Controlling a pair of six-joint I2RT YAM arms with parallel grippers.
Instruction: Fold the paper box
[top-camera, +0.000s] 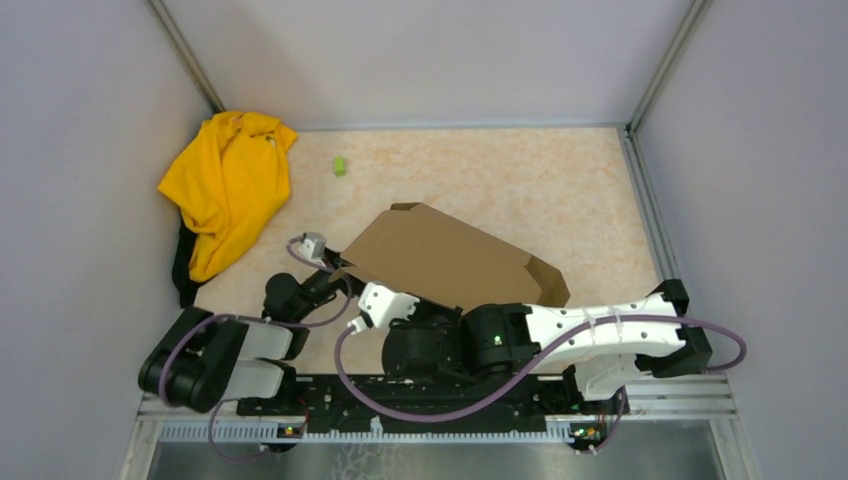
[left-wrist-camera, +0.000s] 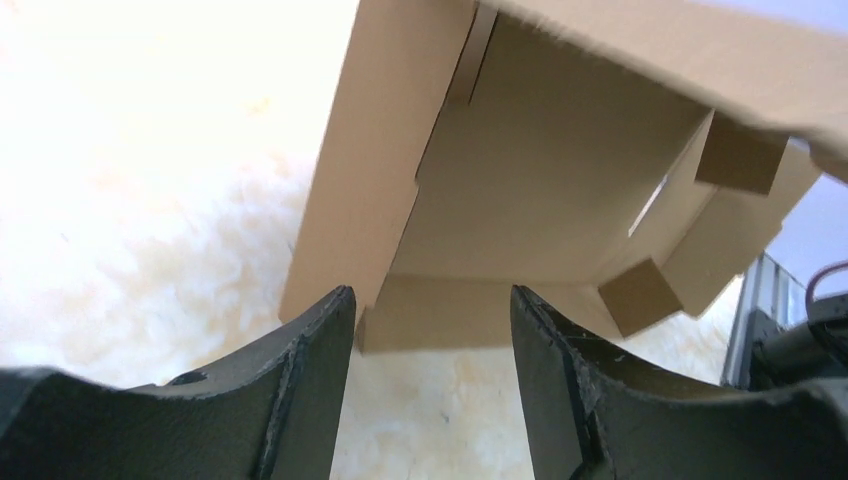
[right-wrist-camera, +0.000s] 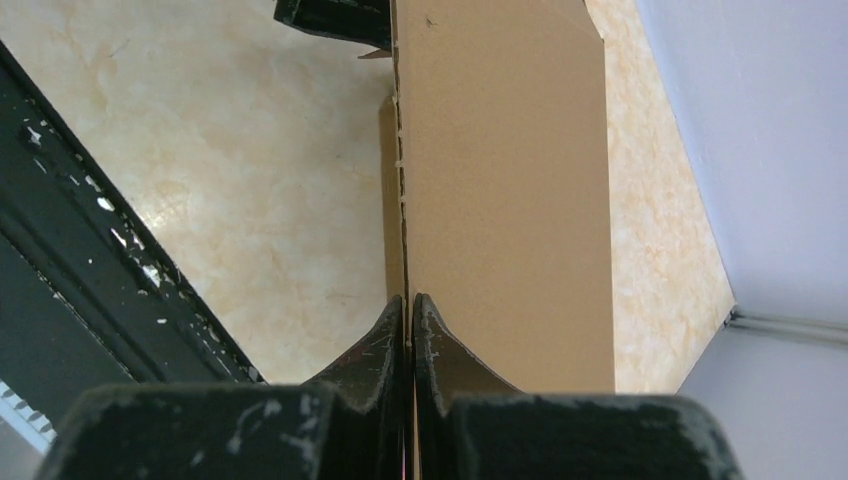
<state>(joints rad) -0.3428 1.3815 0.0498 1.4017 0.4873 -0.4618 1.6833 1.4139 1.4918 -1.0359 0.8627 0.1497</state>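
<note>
While the right gripper carries the box: its jaws are pressed together on a thin cardboard edge, and the panel runs straight ahead from the fingertips.
Left gripper: spread, holding nothing.
Box position: raised and tilted over the table, directly ahead of both grippers. The near edge sits in the right pinch. The left end lies just ahead of and above the left fingertips.
Long axis: crosswise in front of the arms, from the left gripper's side out past the right gripper.
Key relation: the side flap stands just beyond the left finger and rises away from it. Contact cannot be confirmed.
Nearer arm: the left, for that flap. The right is occupied as the clamp.
Next move, judged: advance the left gripper forward and take or press the flap inward, with the right pinch as the anchor.
Material: plain brown corrugated cardboard, matte, stiff and unmarked. Cut edges show a rough, fibrous line.
Shape: die-cut sheet, partly formed, with low walls. Two small square tabs and a narrow slot lie ahead and to the right of the left gripper.
Risk, judged: the thin board may bend or slip at the pinch if the flap is pushed hard.
Other items: a yellow cloth lies well apart, ahead and left of the left gripper.
</note>
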